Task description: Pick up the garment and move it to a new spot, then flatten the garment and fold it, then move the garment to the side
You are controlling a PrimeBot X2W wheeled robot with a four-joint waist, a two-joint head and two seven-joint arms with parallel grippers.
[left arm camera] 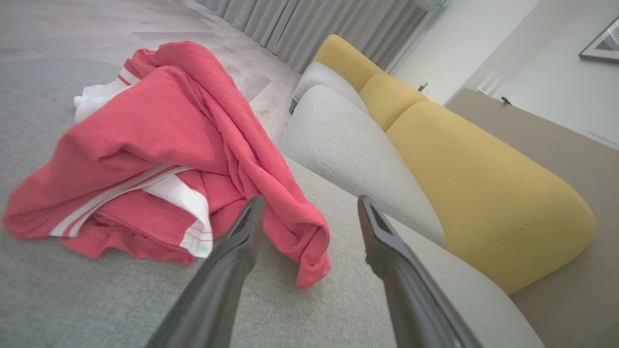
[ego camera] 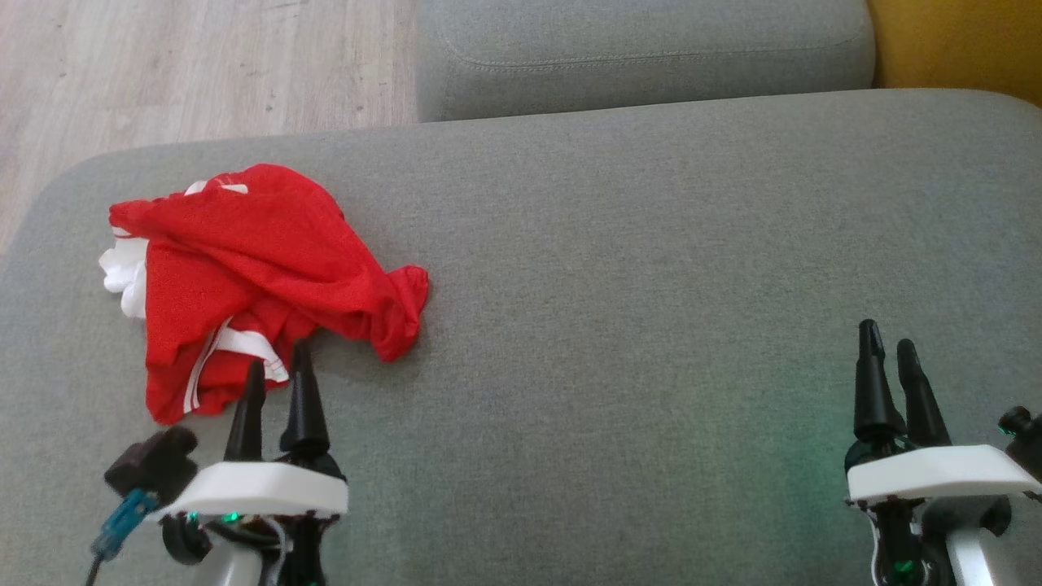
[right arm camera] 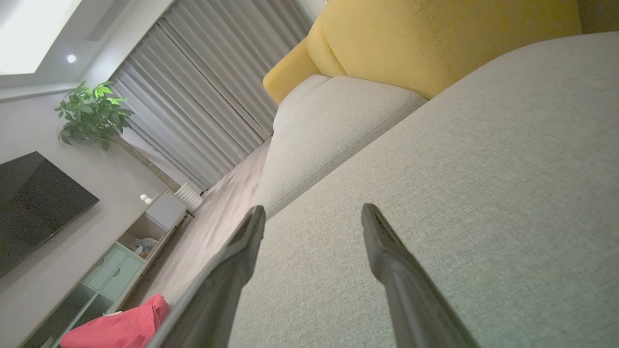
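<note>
The grey seat takes up most of the head view. The garment lies on its left part, a red crumpled heap with some white at the far-left side. The middle and right of the seat are bare, so I judge there is room there for the new spot.

The heap is wider than it is deep. Its long axis runs across the head view, from the white part on the left to a red tail on the right, and one lobe hangs down toward the robot.

The left gripper is directly before this heap, its jaws apart and holding nothing. Its tips stand at the near hem, beside the white band. The right gripper is also spread and empty, over bare seat, well apart from the garment. So the left arm is clearly the nearer one, and the pick-up is probably its work, a short reach forward.

The head view does not let me tell whether the left tips touch the cloth. The left wrist view helps: one finger is in front of the red fold near the band, the other over bare seat to the side, and a red fold shows in the gap between them. In the right wrist view the garment is a small red patch at the bottom left, far away.
</note>
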